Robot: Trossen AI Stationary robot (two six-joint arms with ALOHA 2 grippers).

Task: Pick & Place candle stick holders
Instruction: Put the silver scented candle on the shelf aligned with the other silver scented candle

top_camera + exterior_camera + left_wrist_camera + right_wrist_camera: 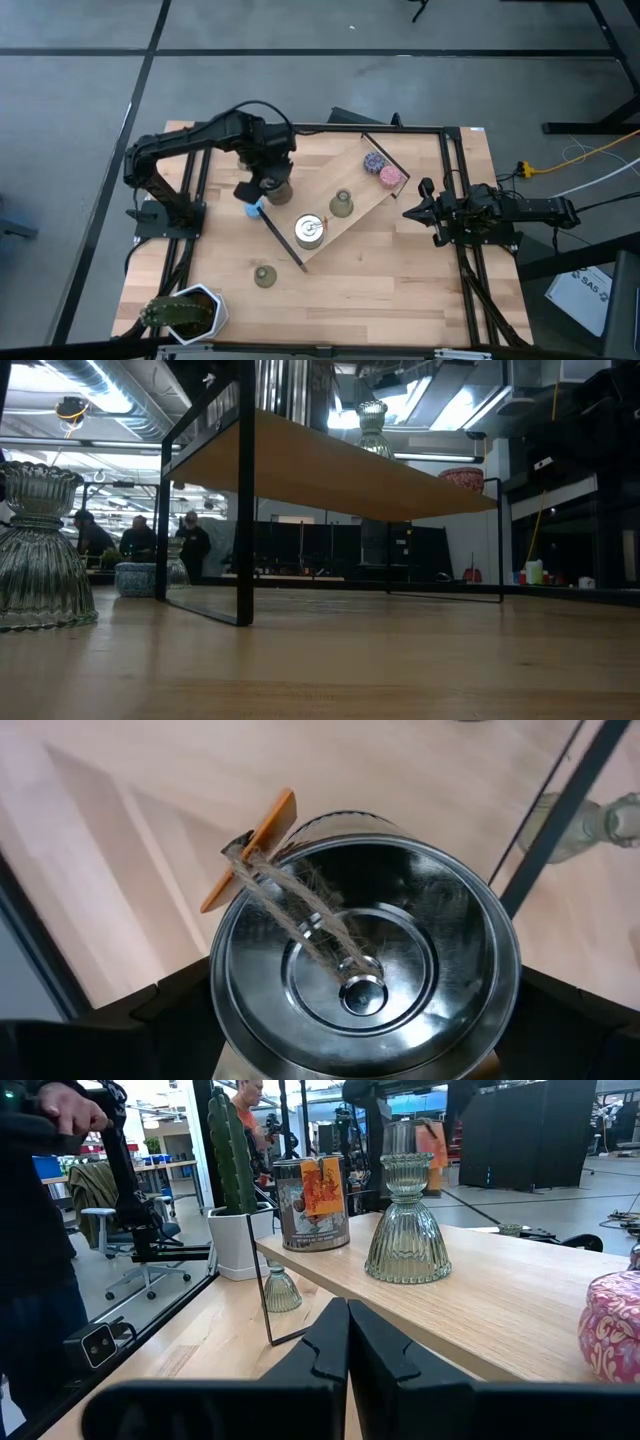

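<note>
Between the left gripper (272, 186) pads, a silver tin (365, 955).

Table (400, 290): pale blond wood, black frame. Raised shelf (355, 205): same pale wood, thin black edging. Candle stick holders (407, 1230): translucent olive-green, vertically ribbed. Tin (365, 970): shiny silver with concentric rings inside, orange tag (255, 845) at its rim; second tin (312, 1202) carries an orange label. Puck (612, 1325): pink with white floral pattern. Cactus (232, 1150): dark green, white pot (240, 1240). Arms: black.
</note>
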